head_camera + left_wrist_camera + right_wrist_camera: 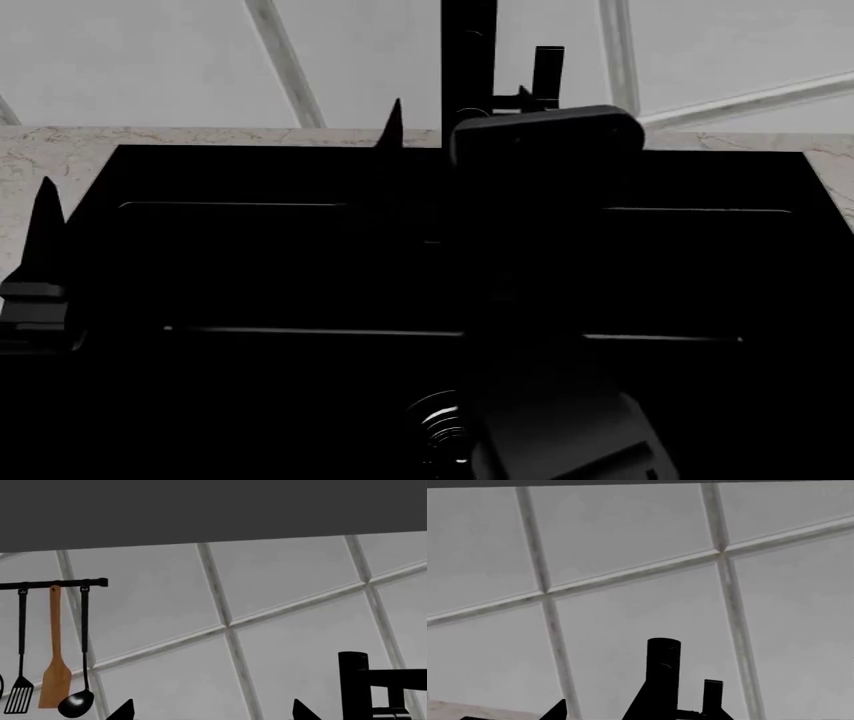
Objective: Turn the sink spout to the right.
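The black faucet column rises behind the sink, with the small lever handle to its right. The spout's tube arm does not stand out against the black basin. My right gripper is open and close to the column. One fingertip stands left of the column. The other overlaps the lever handle's base, and I cannot tell whether it touches. My left gripper is open and empty; its finger shows over the sink's left edge. The left wrist view shows the column off to one side.
White marbled counter rims the basin, and the metallic drain sits near the front. A grey tiled wall stands behind. A black rail holds a slotted spatula, a wooden turner and a ladle.
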